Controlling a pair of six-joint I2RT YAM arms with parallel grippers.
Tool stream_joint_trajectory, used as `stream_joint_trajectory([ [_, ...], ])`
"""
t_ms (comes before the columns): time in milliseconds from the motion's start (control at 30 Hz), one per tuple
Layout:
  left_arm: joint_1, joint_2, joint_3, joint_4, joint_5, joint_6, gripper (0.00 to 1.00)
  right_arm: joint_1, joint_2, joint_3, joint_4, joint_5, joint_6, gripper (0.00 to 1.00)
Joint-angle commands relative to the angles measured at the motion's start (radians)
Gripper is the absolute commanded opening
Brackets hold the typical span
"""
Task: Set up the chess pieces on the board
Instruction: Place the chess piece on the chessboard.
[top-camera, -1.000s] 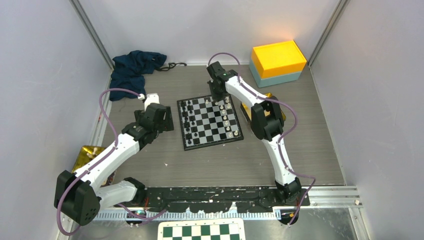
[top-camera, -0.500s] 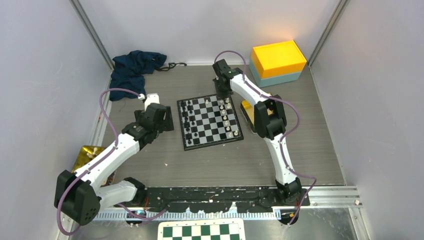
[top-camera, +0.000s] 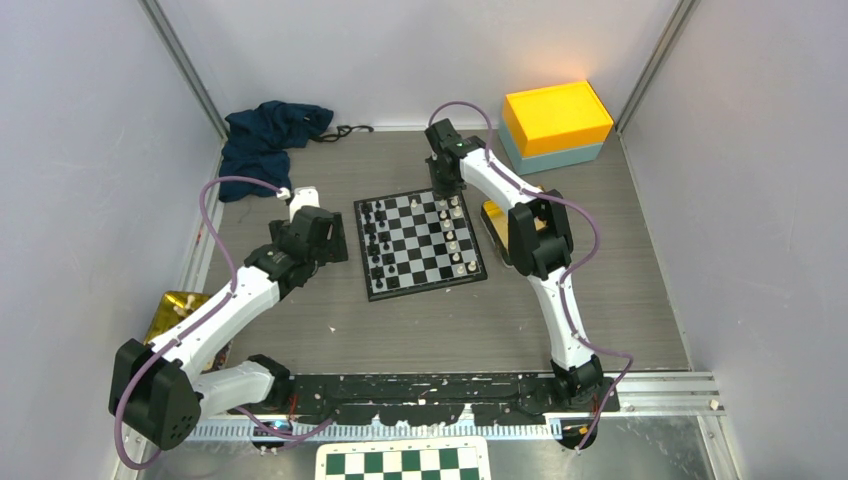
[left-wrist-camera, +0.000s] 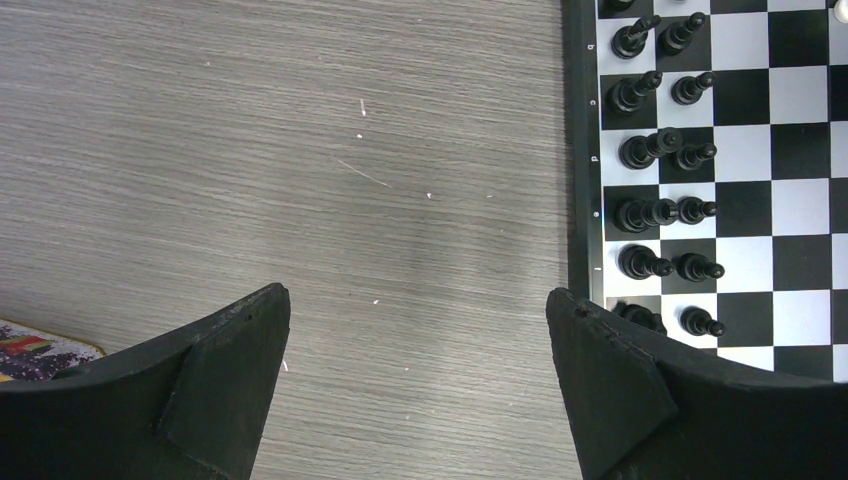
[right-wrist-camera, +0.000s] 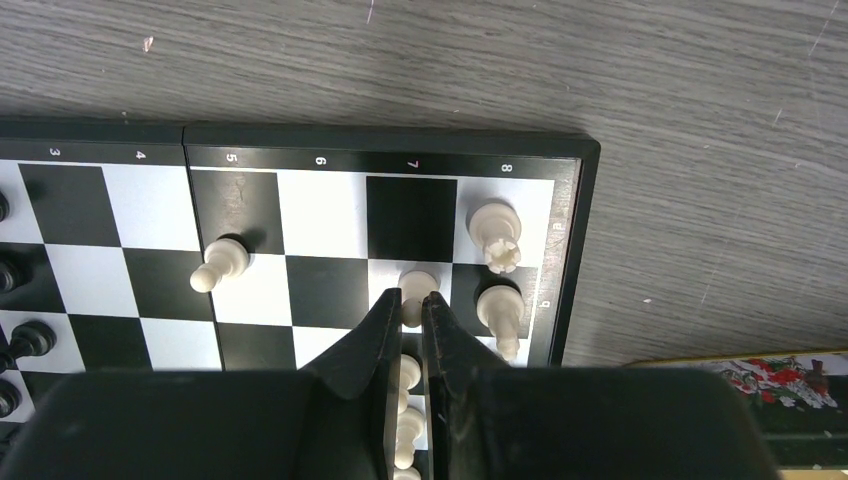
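The board (top-camera: 425, 289) lies mid-table; its border also shows in the left wrist view (left-wrist-camera: 578, 150) and the right wrist view (right-wrist-camera: 390, 137). Black chess pieces (top-camera: 375, 240) fill its two left columns and show in the left wrist view (left-wrist-camera: 650, 148). White pieces (top-camera: 457, 235) line its right side. My right gripper (top-camera: 445, 190) is over the board's far right corner, shut (right-wrist-camera: 411, 305) on a white pawn (right-wrist-camera: 417, 283) that stands on a white square beside a rook (right-wrist-camera: 496, 233). A lone white pawn (right-wrist-camera: 220, 265) stands further left. My left gripper (top-camera: 325, 240) is open (left-wrist-camera: 418, 300) over bare table just left of the board.
An orange-and-teal box (top-camera: 556, 125) stands at the back right and a dark blue cloth (top-camera: 270, 135) lies at the back left. Open printed boxes lie right of the board (top-camera: 493, 218) and by the left arm (top-camera: 175, 310). A green-and-white checkered panel (top-camera: 403, 462) sits at the near edge.
My right gripper moved a little right and toward the board's far right corner, then held still. The left arm has not moved.
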Motion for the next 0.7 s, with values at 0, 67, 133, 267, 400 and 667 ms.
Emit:
stream_joint_trajectory([
  [0, 0.001, -0.004, 0.024, 0.038, -0.006, -0.003, 1.0, 0.004, -0.083, -0.008, 0.026, -0.004, 0.012, 0.1],
  [67, 0.001, -0.004, 0.022, 0.038, -0.005, -0.004, 1.0, 0.004, -0.084, -0.012, 0.027, -0.006, 0.012, 0.1],
  [133, 0.001, -0.004, 0.022, 0.039, -0.004, -0.004, 1.0, 0.008, -0.086, -0.014, 0.027, -0.006, 0.012, 0.1],
  [267, 0.001, -0.005, 0.022, 0.037, -0.004, -0.005, 1.0, 0.012, -0.09, -0.018, 0.026, -0.004, 0.013, 0.1],
  [400, 0.001, -0.008, 0.019, 0.037, -0.005, -0.007, 1.0, 0.014, -0.095, -0.024, 0.028, -0.002, 0.011, 0.1],
  [667, 0.001, -0.011, 0.017, 0.037, -0.001, -0.01, 1.0, 0.017, -0.101, -0.035, 0.024, 0.002, 0.01, 0.1],
])
